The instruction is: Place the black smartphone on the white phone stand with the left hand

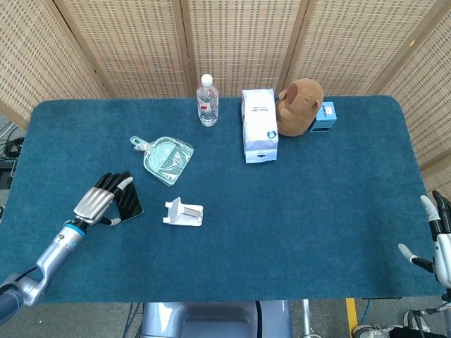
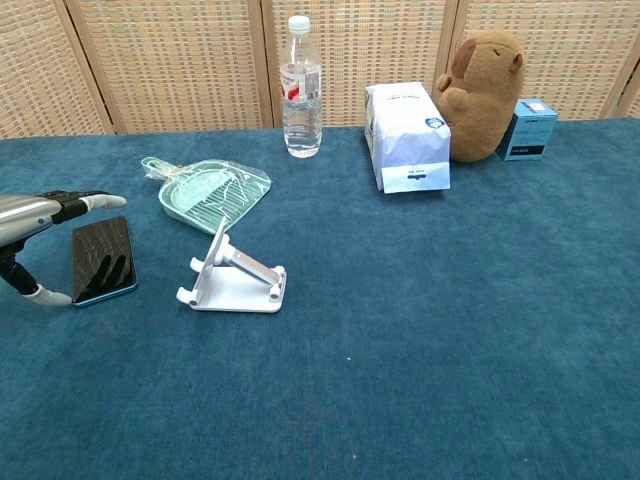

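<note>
The black smartphone (image 1: 131, 201) (image 2: 103, 260) lies flat on the blue table cloth, left of the white phone stand (image 1: 183, 212) (image 2: 235, 275). My left hand (image 1: 103, 201) (image 2: 30, 212) is at the phone's left edge. Its fingers reach over the phone's far end and its thumb (image 2: 40, 295) touches the near left corner, fingers apart. The phone still rests on the cloth. The stand is upright and bare, a short gap right of the phone. My right hand (image 1: 438, 239) hangs at the table's right front edge with fingers spread, holding nothing.
A pale green dustpan (image 1: 168, 159) (image 2: 212, 188) lies just behind the phone and stand. Along the back stand a water bottle (image 1: 207, 101), a white bag (image 1: 259, 124), a brown plush (image 1: 299, 105) and a small blue box (image 1: 325, 116).
</note>
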Controlling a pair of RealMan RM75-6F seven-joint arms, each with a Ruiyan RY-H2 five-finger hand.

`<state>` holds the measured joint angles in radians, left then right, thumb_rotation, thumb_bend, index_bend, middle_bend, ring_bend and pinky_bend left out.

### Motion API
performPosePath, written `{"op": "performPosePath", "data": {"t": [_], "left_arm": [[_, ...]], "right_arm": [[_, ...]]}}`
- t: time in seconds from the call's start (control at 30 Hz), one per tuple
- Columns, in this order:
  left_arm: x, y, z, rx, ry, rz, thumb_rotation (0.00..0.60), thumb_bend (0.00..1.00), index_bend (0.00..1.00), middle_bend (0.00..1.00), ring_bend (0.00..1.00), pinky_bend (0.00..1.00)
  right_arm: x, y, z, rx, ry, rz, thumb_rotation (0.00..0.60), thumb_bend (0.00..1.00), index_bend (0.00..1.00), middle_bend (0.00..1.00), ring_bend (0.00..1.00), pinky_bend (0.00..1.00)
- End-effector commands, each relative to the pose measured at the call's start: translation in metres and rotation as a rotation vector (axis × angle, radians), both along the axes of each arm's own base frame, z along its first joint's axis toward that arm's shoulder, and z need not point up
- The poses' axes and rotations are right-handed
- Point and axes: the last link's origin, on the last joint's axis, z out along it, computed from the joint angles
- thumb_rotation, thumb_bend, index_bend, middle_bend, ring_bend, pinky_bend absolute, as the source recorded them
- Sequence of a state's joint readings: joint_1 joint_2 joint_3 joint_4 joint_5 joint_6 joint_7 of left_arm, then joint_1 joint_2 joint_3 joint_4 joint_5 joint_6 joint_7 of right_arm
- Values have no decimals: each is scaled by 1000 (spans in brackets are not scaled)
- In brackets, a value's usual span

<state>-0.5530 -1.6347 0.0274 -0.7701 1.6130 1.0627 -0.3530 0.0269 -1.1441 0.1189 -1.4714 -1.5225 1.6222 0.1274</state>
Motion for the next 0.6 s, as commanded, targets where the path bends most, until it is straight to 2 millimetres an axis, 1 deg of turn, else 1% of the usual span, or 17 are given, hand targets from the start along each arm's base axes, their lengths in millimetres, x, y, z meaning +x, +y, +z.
{"op": "performPosePath", "data": {"t": [0.03, 0.27, 0.37, 0.5, 0.6], "left_arm": [[10, 4, -5, -3, -5, -15, 600, 0, 0, 0, 0, 0], [38, 15, -21, -20, -29, -41, 600, 0, 0, 0, 0, 0], [50, 20, -25, -23, -33, -54, 600, 0, 0, 0, 0, 0], [65, 26, -28, -44, -34, -66, 600, 0, 0, 0, 0, 0], [70, 30, -26, -66, -34, -70, 600, 0, 0, 0, 0, 0]], "right_arm": [[0, 0, 0, -1, -1, -1, 600, 75, 0, 0, 0, 0], [-1, -1, 1, 1, -4, -5, 600, 79, 0, 0, 0, 0], [-2, -1, 1, 1, -5, -8, 600, 78, 0, 0, 0, 0], [-3, -2, 1, 2, -6, -12, 600, 78, 0, 0, 0, 0], [-4, -2, 1, 4, -7, -16, 600, 78, 0, 0, 0, 0]]}}
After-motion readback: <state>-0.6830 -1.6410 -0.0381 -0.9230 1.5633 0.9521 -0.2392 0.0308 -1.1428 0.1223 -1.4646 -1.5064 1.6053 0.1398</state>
